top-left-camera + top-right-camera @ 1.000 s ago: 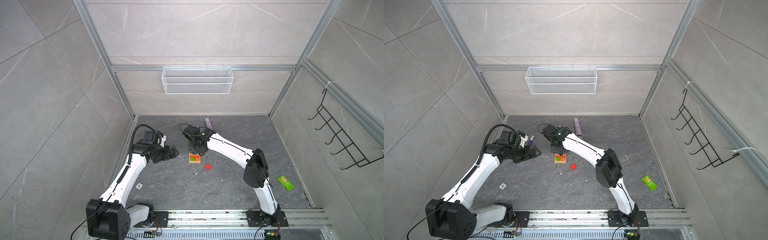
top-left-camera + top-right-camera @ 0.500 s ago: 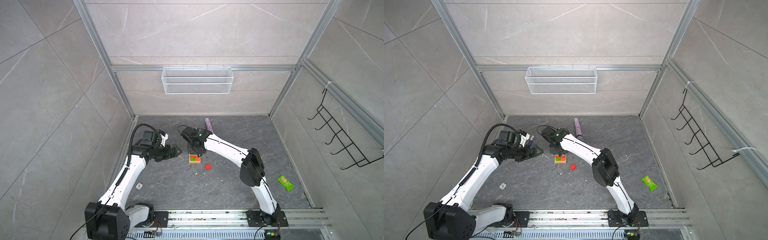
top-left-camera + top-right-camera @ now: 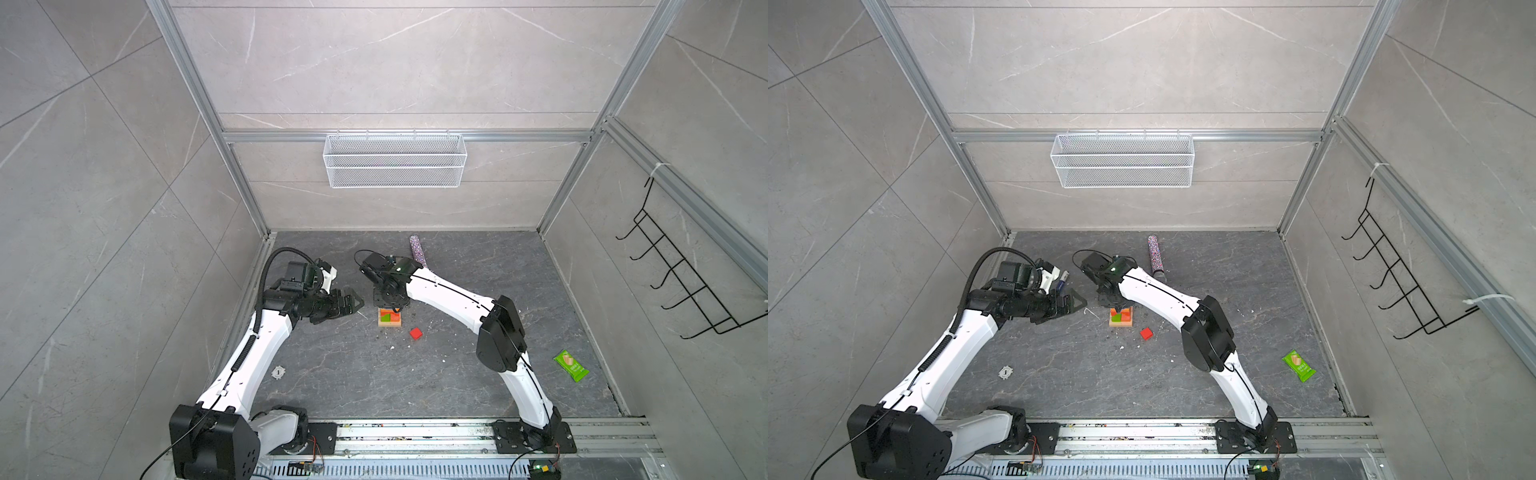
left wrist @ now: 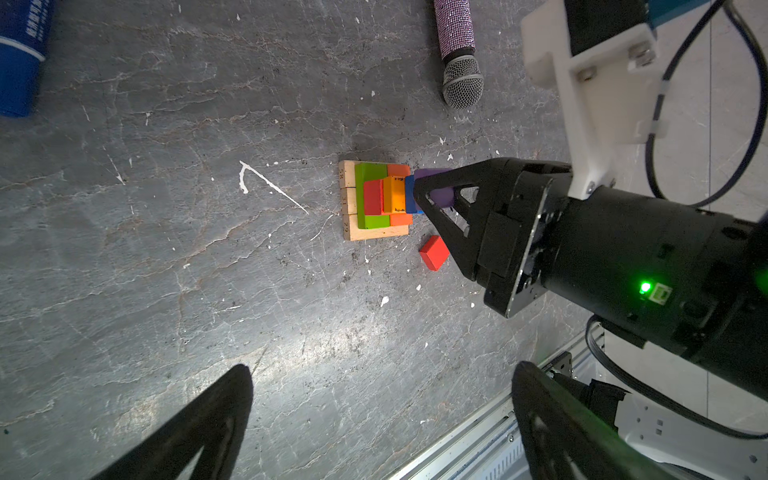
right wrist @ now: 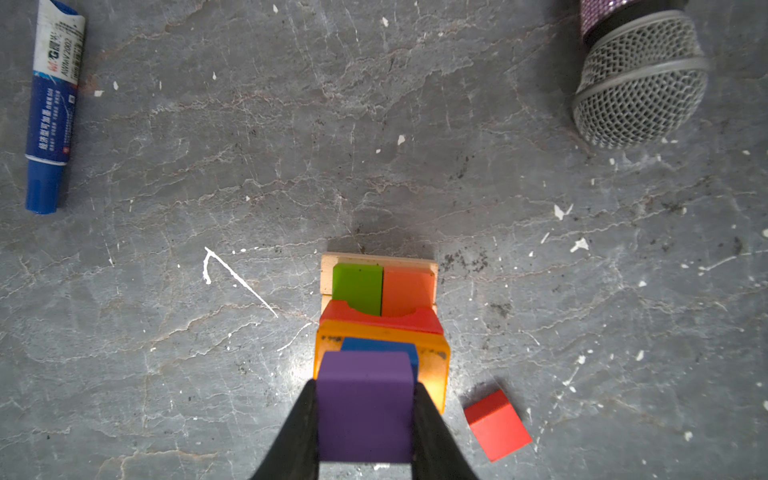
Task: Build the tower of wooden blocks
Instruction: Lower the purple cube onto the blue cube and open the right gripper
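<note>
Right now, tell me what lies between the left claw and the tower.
Only bare, white-flecked floor separates left claw from tower; the left wrist view shows it.

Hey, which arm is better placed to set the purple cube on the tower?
Right. The right gripper is shut on the purple cube, just over the blue cube atop the tower. The left gripper is open, empty, off to the side.

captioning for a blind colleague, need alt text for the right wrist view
The right gripper pinches a purple wooden cube over the stepped tower of coloured wooden blocks. A loose red wooden cube lies beside it; a blue marker pen and a mesh-headed microphone lie farther off.
</note>
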